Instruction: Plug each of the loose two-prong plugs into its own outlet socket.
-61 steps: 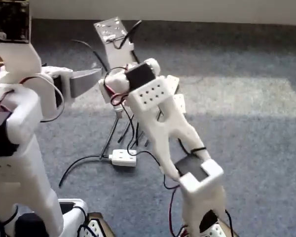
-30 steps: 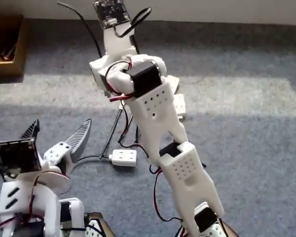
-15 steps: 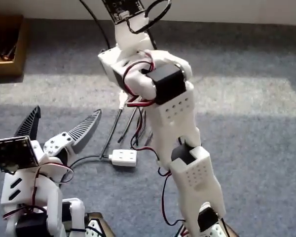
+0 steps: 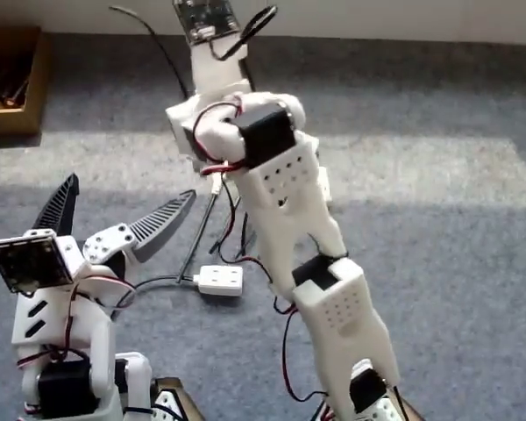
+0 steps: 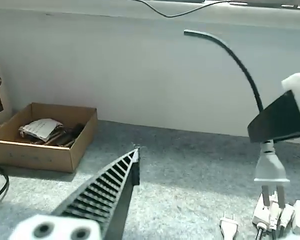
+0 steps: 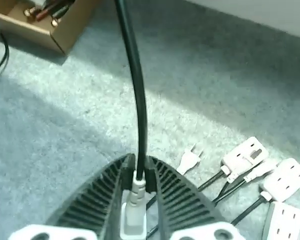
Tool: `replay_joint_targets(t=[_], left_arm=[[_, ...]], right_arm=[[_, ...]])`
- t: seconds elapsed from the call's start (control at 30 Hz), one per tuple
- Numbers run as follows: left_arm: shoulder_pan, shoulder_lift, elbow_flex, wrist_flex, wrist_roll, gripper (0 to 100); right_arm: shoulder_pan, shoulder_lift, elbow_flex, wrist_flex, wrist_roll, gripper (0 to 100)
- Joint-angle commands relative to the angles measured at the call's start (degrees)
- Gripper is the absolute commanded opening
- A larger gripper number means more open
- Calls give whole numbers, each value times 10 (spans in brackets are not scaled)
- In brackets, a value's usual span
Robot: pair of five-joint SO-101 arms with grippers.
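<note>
Insertion approach under way, nothing seated yet.
High: right arm dipped back down in the last half-second; left gripper [image 4: 114, 215] lowered, wide open, empty, socket [image 4: 219, 280] at its 4 o'clock. Left wrist: plug [image 5: 271, 167] prongs-down over sockets [image 5: 260, 217]. Right wrist: right gripper [image 6: 135, 161] clamped on plug.

White printed shells on left arm [image 4: 66, 329] and right arm [image 4: 285, 189]; the right links carry hole grids [image 4: 276, 167] (neat dot rows). Black servo [image 4: 265, 133] at a joint; red and black wires [image 4: 219, 167] looped outside. Black, ribbed, tapering left fingers [image 4: 162, 221].
</note>
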Motion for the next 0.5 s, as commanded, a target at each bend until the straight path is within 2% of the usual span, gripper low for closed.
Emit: replay_joint_targets(t=[0.0,0.07,0.3,0.47], left_arm=[[3,0,3,-30,0,553],[5,0,6,-39,3,553],[7,0,31,-40,4,553],[7,0,36,-38,4,553]], right_arm=[[-11,-112,54,25,-9,5],[-26,-170,89,25,-6,5],[-95,-347,349,18,-8,5],[-99,-400,420,-2,-7,5]])
